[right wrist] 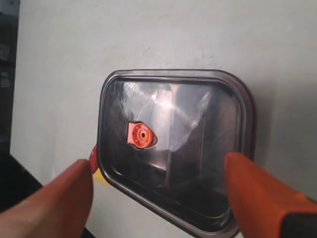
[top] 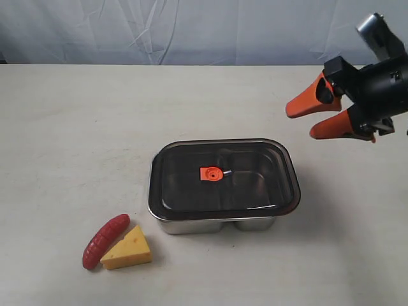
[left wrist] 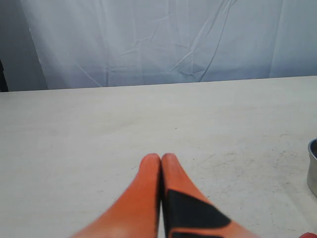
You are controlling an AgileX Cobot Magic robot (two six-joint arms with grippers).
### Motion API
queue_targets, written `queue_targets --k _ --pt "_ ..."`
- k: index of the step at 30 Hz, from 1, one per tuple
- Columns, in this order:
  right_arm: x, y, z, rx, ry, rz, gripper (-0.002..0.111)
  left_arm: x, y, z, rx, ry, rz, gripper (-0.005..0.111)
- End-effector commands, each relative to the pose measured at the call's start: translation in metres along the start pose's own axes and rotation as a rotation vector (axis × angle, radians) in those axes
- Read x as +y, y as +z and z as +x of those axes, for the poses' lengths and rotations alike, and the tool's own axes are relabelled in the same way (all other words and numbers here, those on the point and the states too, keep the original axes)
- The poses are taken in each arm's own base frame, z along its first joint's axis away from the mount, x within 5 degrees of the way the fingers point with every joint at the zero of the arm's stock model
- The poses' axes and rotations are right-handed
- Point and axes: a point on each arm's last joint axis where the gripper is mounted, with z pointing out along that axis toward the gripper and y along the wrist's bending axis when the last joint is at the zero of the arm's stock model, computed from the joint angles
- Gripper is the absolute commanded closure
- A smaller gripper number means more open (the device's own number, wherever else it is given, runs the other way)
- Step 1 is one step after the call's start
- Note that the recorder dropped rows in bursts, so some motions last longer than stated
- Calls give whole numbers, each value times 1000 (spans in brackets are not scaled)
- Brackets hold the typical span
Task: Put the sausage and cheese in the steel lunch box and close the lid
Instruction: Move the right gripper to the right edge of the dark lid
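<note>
The box [top: 220,224] stands near the middle of the table [top: 76,127], and the lid [top: 255,182] lies on it and covers it fully. The lid is dark and half transparent, with an orange valve [top: 211,173] at its centre. Through it the divider [top: 231,191] between the two compartments shows faintly.

The sausage [top: 105,241] and the cheese [top: 127,248] lie outside the box, on the table, at the lower left of it in the exterior view. They are close to the box but do not touch it. The sausage lies slanted, and the cheese is just beside it on the side nearer the box — the two seem to touch along one edge. In the right wrist view only a small red and yellow bit of them shows past the rim of the lid.

The right gripper [top: 300,124] hangs above the table at the upper right of the box in the exterior view, apart from it. Its orange fingers [top: 331,126] are spread wide and nothing is between them. In its own wrist view the lid is seen between the two fingers, lower down.

The left gripper [left wrist: 161,158] is not seen in the exterior view. In the left wrist view its two orange fingers are pressed together with no gap, and they hold nothing. They are well up over the bare table, and only the steel wall of the box shows at the edge of that picture. A pale cloth [top: 191,32] hangs behind the table.
</note>
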Motion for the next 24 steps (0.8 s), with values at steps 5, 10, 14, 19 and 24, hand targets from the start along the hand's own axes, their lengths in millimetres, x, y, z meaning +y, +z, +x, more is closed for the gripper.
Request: queue_targets --k 5,10,14,19,24 --pt "-36 23 6 45 44 -70 37 0 0 0 -3 0 6 107" --pt "-61 9 16 -36 115 -145 37 0 0 0 -3 0 6 107" --pt "-72 13 22 -50 147 -159 37 0 0 0 -3 0 6 107" --pt "-84 28 26 -16 196 -168 37 0 0 0 -3 0 6 107" --pt "-87 39 28 6 215 -171 39 0 0 0 -3 0 6 107"
